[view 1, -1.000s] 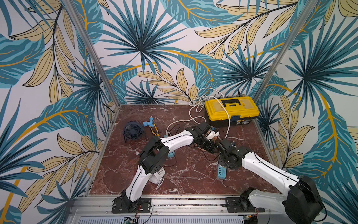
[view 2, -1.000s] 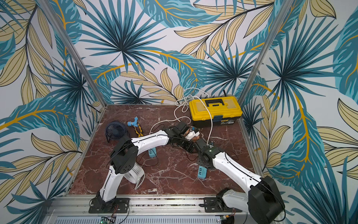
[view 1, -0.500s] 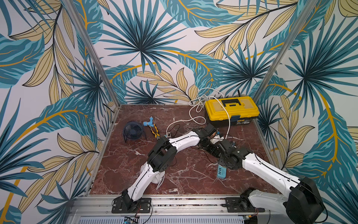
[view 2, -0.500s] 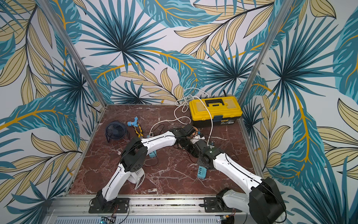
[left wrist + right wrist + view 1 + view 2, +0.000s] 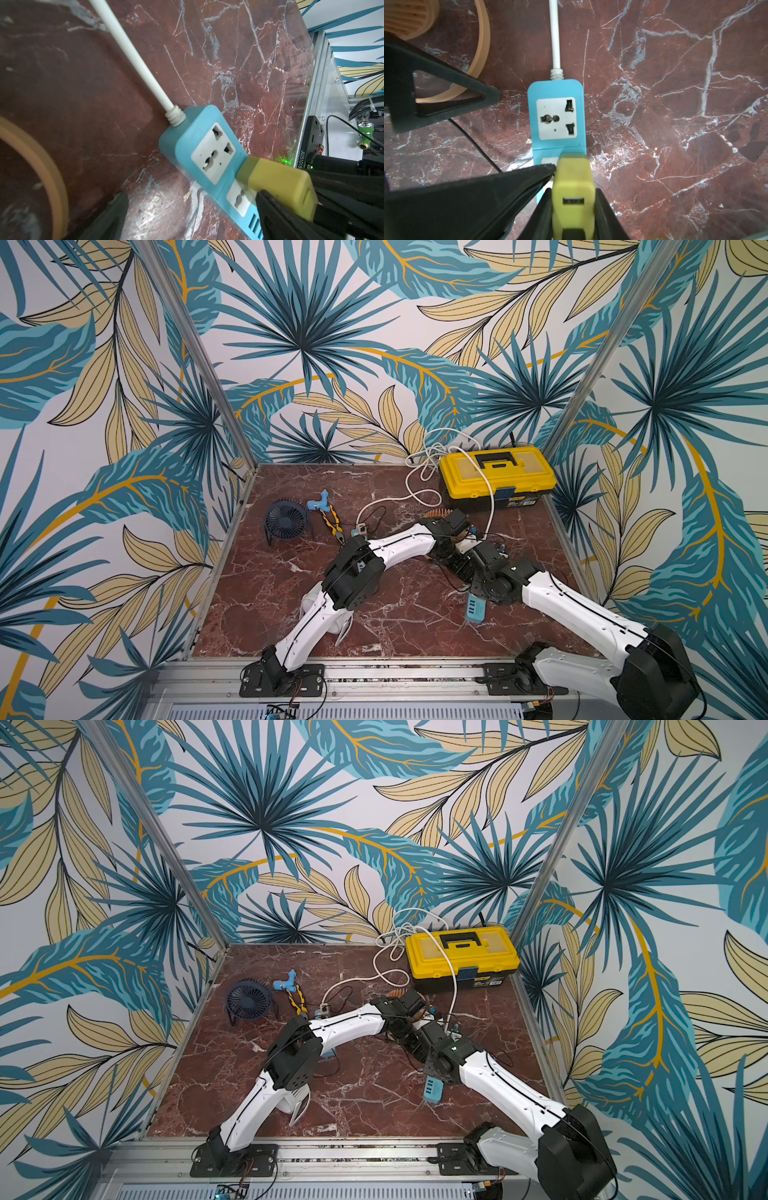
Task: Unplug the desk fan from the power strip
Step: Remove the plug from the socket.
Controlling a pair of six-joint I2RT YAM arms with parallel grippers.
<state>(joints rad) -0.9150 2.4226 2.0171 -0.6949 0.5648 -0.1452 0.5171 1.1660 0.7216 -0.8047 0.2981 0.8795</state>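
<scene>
Power strip (image 5: pixel 557 116) under adapter (image 5: pixel 572 180) in right gripper (image 5: pixel 573 212)

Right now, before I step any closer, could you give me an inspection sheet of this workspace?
Surface: red-brown marble tabletop, flat.
Job's things: blue power strip lies flat, first socket empty; yellow plug at the second socket, cannot tell if seated; dark blue fan and tan fan nearby.
Clutter: yellow toolbox, pliers.
Grippers: right gripper shut on the yellow plug; left gripper open, one finger beside the plug.
Cables: white cord leaves the strip and drapes over the toolbox; thin black wire on the tabletop.
Surroundings: leaf-print walls; metal rail in front.
</scene>
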